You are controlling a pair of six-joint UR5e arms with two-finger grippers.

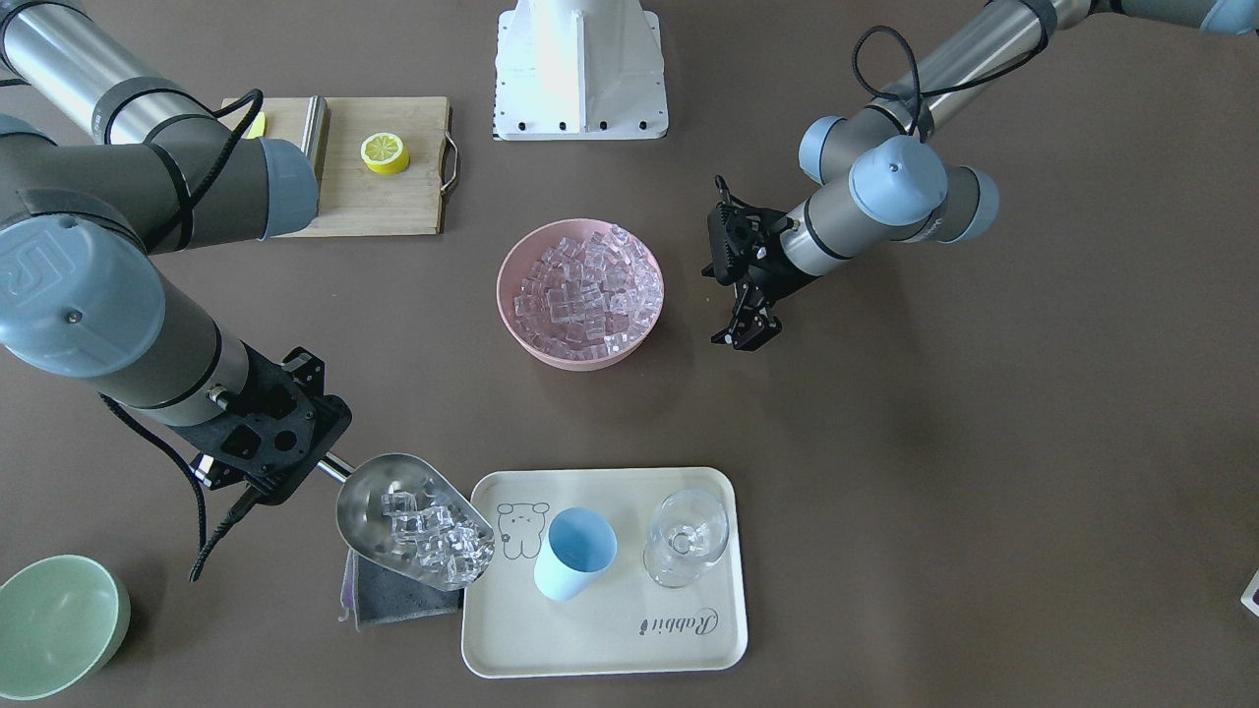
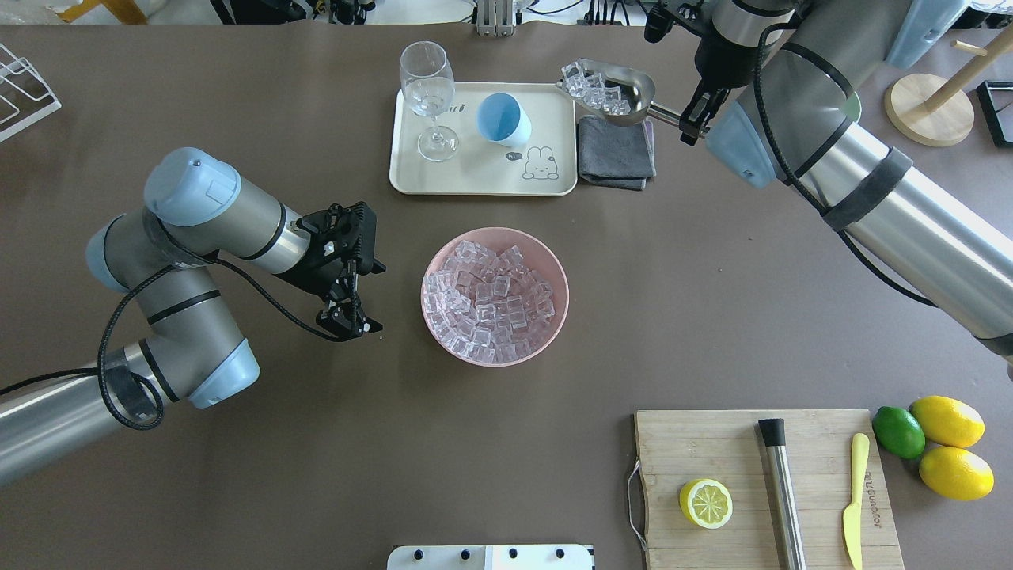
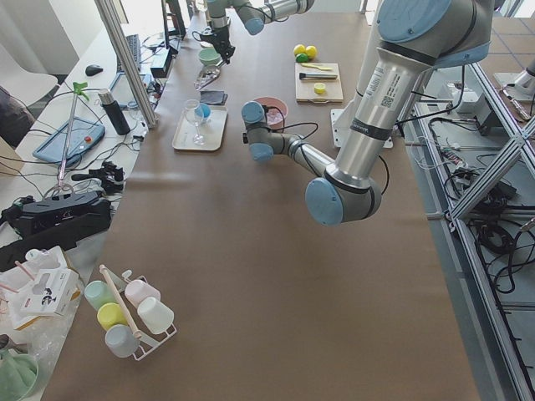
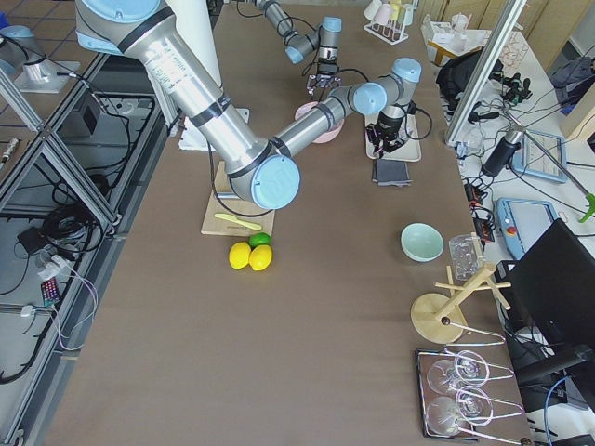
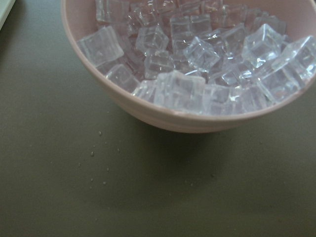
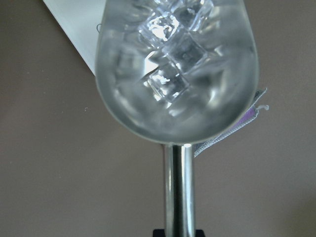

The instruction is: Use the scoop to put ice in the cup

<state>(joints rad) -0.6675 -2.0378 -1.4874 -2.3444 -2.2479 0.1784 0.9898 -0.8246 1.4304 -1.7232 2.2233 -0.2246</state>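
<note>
My right gripper [image 1: 313, 466] [image 2: 687, 120] is shut on the rod handle of the silver scoop [image 1: 372, 500] [image 2: 638, 92] [image 6: 177, 118]. The scoop holds several clear ice cubes [image 1: 439, 537] [image 2: 589, 82] [image 6: 170, 59] and hangs above the grey cloth, its mouth at the tray's edge. The light-blue cup [image 1: 575, 553] [image 2: 502, 119] stands on the tray, a short way past the scoop's mouth and apart from it. Many more ice cubes [image 1: 586, 285] [image 2: 491, 297] [image 5: 197, 49] fill the pink bowl [image 1: 580, 359] [image 2: 556, 317] [image 5: 173, 118]. My left gripper [image 1: 748, 336] [image 2: 347, 321] hovers open and empty beside that bowl.
The cream tray [image 1: 610, 629] [image 2: 475, 178] also carries a clear stemmed glass [image 1: 686, 536] [image 2: 427, 87]. A grey cloth [image 1: 393, 602] [image 2: 616, 150] lies beside it. A cutting board [image 1: 384, 202] [image 2: 712, 443] holds a lemon half, steel cylinder and knife. A pale green bowl [image 1: 54, 624] sits at a corner.
</note>
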